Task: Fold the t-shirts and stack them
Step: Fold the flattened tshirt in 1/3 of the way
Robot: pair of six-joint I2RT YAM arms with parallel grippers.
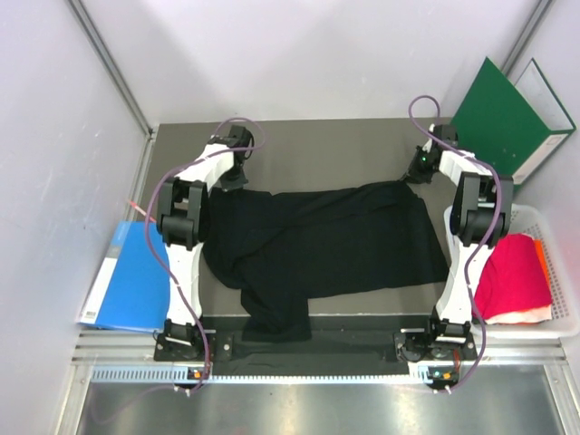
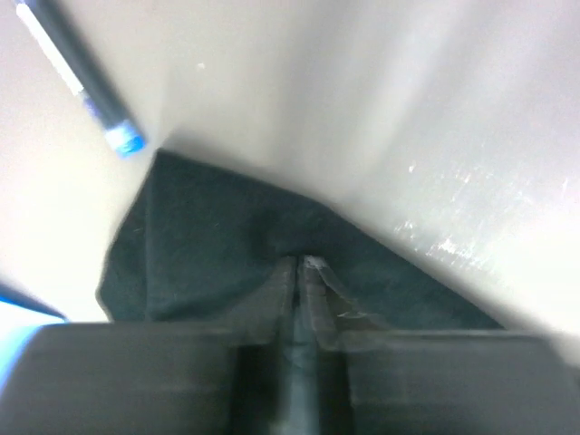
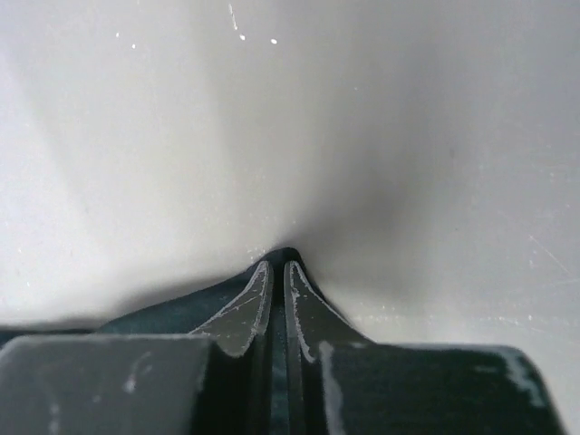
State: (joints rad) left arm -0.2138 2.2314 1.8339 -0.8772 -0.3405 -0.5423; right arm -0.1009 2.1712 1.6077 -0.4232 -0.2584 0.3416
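A black t-shirt (image 1: 335, 240) lies spread across the dark table, with one part hanging over the near edge. My left gripper (image 1: 236, 178) is at its far left corner. In the left wrist view that gripper (image 2: 299, 265) is shut, pinching the black cloth (image 2: 195, 240). My right gripper (image 1: 418, 174) is at the shirt's far right corner. In the right wrist view it (image 3: 278, 265) is shut on a tip of the black cloth (image 3: 172, 313). A magenta-red t-shirt (image 1: 510, 274) lies folded in a white basket (image 1: 564, 272) on the right, over bits of white and orange cloth.
A green folder (image 1: 497, 120) leans against the far right wall. A blue folder (image 1: 134, 276) lies left of the table beside the left arm. Pale walls close in the table on three sides. A metal rail runs along the near edge.
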